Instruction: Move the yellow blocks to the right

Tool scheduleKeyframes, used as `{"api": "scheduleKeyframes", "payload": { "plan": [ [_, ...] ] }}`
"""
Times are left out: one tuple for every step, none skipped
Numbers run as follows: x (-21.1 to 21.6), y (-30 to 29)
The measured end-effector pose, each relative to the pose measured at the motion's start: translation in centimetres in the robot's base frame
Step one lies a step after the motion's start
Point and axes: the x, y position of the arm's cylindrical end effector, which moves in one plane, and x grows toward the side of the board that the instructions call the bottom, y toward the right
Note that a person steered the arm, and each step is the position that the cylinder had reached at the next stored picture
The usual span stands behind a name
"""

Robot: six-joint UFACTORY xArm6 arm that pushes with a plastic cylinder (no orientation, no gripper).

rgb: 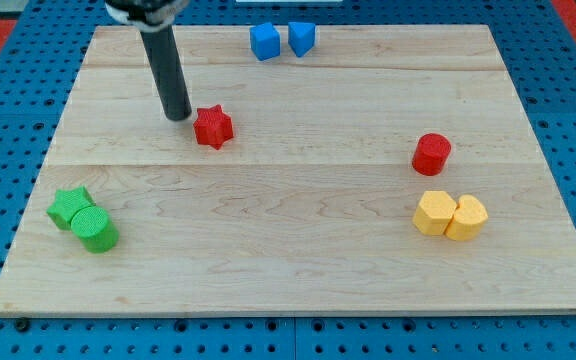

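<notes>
Two yellow blocks (450,215) sit touching each other, far across the table (288,270) from my tip (179,116), toward the view's right and lower down, already near the right edge. My tip, a bare rod with no hand to open or close, grasps nothing and rests just left of a red star block (213,127). To nudge the yellow pair further right, my tip should probably circle below the red star and the red cylinder (431,153), arrive at the pair's left side, then push slowly so neither block slips off the edge.
</notes>
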Motion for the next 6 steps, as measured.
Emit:
{"api": "scheduleKeyframes", "payload": {
  "plan": [
    [0.6, 4.4],
    [0.6, 4.9],
    [4.1, 4.9],
    [12.2, 10.8],
    [13.2, 24.2],
    [10.9, 28.3]
  ]
}}
